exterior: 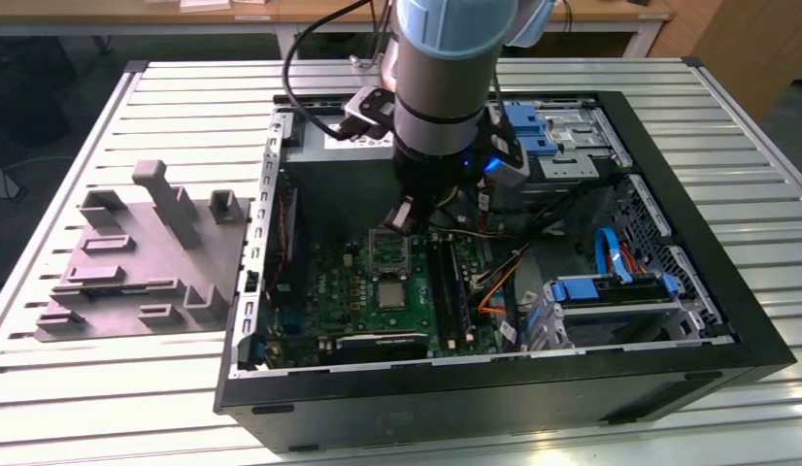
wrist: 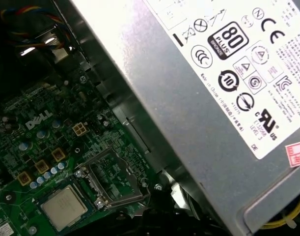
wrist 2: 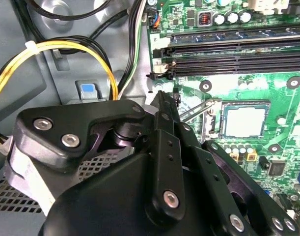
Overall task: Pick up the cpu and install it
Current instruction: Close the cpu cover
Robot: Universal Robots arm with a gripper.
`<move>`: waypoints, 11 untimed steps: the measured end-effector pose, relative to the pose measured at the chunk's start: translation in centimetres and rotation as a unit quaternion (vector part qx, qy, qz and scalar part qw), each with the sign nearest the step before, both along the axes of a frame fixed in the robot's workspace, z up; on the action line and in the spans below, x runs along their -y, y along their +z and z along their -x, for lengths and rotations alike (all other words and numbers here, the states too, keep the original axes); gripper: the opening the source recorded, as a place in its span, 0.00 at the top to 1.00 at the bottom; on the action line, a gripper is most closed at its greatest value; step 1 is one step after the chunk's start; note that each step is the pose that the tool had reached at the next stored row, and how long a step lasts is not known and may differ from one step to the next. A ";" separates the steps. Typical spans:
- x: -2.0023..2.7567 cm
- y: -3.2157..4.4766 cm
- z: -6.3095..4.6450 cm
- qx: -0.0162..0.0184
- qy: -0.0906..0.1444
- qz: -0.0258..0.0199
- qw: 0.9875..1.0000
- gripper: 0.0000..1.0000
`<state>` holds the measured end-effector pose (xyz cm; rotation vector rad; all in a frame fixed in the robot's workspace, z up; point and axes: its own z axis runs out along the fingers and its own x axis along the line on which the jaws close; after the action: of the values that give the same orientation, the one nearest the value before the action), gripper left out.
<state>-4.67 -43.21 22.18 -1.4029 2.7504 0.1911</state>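
Open black desktop computer case (exterior: 712,320) on slatted metal table (exterior: 116,398), green motherboard (exterior: 375,301) inside, black linkage gripper (exterior: 404,216) poised above raised socket frame (wrist: 113,179), fingers shut, small square silver-topped cpu (wrist: 64,207) seated in socket just beside frame.

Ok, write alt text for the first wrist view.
A silver cpu sits in a green motherboard, beside a raised metal socket frame. A grey power supply with a white label runs diagonally across the rest of the picture.
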 end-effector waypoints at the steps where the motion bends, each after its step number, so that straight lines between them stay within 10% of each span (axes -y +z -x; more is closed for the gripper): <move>1: -0.02 0.06 0.0 0.000 0.000 0.002 1.000 0.89; 11: -0.29 0.69 0.1 0.000 0.001 0.024 1.000 0.89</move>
<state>-4.75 -42.91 22.87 -1.4179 2.7716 0.1248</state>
